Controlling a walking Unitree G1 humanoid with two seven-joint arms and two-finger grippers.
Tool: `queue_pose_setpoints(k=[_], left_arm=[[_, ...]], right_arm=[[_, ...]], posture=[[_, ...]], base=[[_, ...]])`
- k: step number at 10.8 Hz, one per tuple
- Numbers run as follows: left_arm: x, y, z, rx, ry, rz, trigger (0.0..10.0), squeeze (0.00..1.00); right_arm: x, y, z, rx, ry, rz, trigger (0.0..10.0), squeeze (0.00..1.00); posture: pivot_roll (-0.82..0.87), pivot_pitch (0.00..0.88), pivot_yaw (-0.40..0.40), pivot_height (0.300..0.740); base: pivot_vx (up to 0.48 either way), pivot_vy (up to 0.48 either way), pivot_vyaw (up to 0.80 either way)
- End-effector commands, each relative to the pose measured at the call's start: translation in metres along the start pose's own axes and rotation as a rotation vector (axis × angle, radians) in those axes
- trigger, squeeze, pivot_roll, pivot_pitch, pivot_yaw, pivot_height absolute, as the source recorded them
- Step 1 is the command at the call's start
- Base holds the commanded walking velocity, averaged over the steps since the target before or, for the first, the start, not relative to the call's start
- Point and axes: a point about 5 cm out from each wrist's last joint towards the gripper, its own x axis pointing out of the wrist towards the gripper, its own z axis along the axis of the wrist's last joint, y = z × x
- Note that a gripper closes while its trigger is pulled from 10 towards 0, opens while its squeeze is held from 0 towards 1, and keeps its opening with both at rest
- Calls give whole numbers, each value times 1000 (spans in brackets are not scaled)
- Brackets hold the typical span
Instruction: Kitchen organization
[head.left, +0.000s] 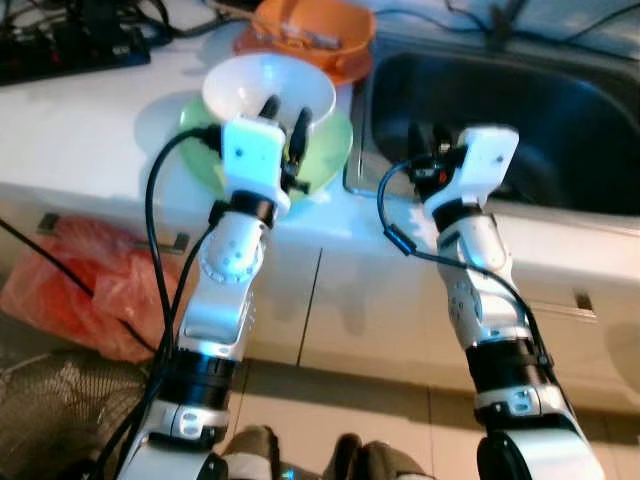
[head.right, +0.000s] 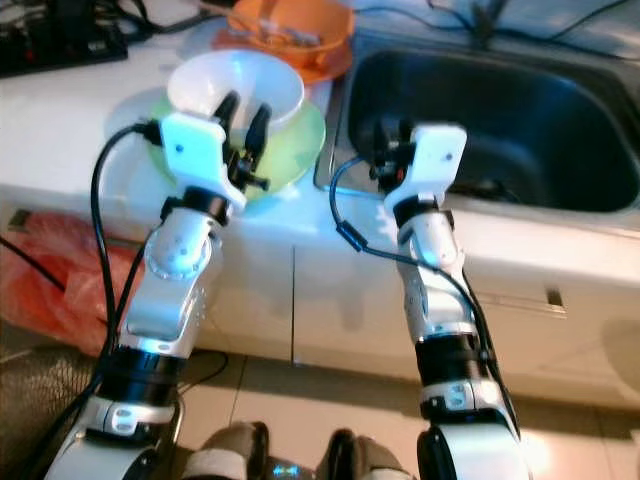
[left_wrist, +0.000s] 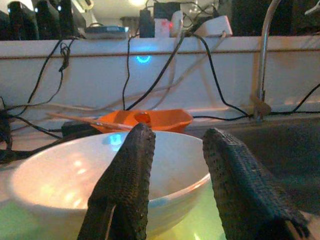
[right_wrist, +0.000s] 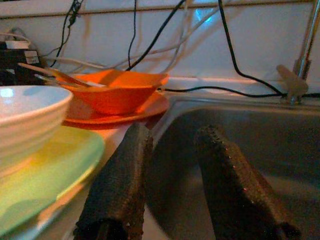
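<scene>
I find my left gripper (head.left: 283, 118) released, fingers parted, poised at the near rim of the white bowl (head.left: 262, 88) — whether a finger touches the rim I cannot tell. The bowl sits on a green plate (head.left: 325, 155) on the white tabletop (head.left: 70, 130), directly under and ahead of that gripper. Beyond the bowl stands an orange bowl (head.left: 310, 30) on an orange plate (right_wrist: 150, 107), with sticks (right_wrist: 55, 75) lying in it. My right gripper (head.left: 428, 140) is also released, holding nothing, at the near left edge of the dark sink (head.left: 520, 120) — the green plate just to its left.
</scene>
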Motion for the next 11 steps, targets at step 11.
queue_pose_setpoints(k=[11], left_arm=[[29,26,53,214,-74,-172,10000,0]], right_arm=[[-1,-1,-3,10,7,-8,10000,0]], posture=[[174,180,-52,740]], base=[[0,0,0]])
